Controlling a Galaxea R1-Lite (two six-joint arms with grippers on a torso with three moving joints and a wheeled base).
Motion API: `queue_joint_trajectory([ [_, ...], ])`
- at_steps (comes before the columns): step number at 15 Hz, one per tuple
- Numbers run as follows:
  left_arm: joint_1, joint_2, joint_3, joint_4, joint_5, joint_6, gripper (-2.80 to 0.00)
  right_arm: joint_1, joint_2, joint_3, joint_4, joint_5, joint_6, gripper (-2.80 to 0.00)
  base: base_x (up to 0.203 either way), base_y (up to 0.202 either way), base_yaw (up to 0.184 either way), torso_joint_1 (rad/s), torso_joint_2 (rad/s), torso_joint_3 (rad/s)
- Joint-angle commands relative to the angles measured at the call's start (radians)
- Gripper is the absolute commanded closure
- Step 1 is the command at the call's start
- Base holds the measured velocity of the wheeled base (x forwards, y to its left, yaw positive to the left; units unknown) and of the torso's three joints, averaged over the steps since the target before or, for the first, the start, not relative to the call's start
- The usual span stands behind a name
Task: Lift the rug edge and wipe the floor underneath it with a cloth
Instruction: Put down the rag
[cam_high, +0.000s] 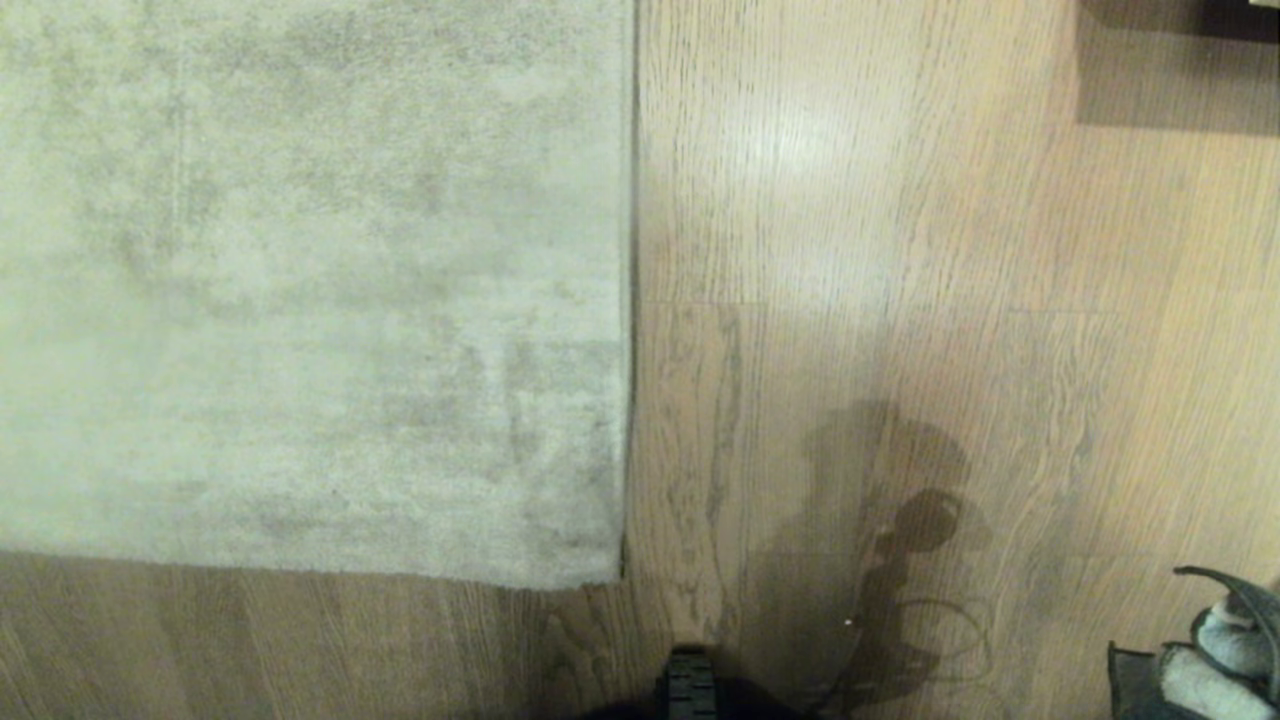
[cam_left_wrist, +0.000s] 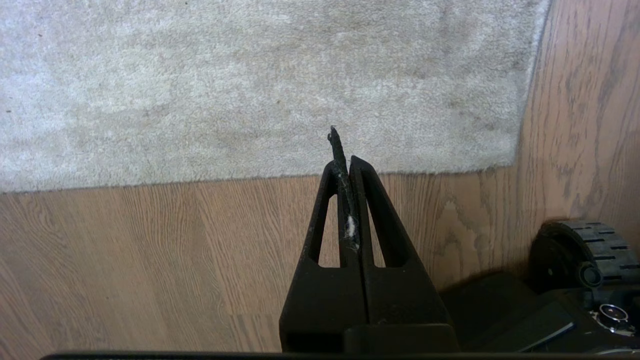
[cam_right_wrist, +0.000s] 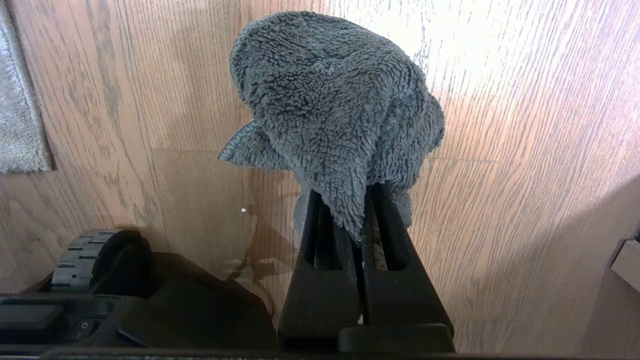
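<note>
Over bare floor (cam_high: 900, 300), both pincers are hanging closed beside the rug.
Flat on the planks, the rug edge (cam_high: 630, 300) is lying straight down to its square corner (cam_high: 615, 575). The right pincer (cam_right_wrist: 357, 200) is gripping the cloth (cam_right_wrist: 335, 110), a fluffy dark grey bundle bunched above the wood, well apart from the rug. The left pincer (cam_left_wrist: 345, 160) is sitting pressed together, empty, just before the rug's near border (cam_left_wrist: 200, 177).

A home living space: pale pile rug (cam_high: 300, 280) on oak-grain wood plank floor (cam_high: 900, 300).
</note>
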Motion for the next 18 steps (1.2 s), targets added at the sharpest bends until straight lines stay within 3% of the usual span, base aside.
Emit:
queue_joint_trajectory([
  [1,0.000,0.001,0.000,-0.001,0.000,0.000,0.00,0.001,0.001,0.000,0.000,-0.001,-0.001,0.00,0.000,0.000,0.000,0.000,0.00,0.000],
  [15,0.000,0.001,0.000,0.002,0.006,-0.033,0.00,0.000,0.001,0.000,0.000,-0.001,-0.001,0.00,0.000,0.000,0.000,0.000,0.00,0.000],
  [18,0.000,0.001,0.000,0.002,0.006,-0.033,0.00,0.000,0.001,0.000,0.000,0.000,-0.001,0.00,-0.001,-0.115,0.006,0.003,0.00,0.002],
])
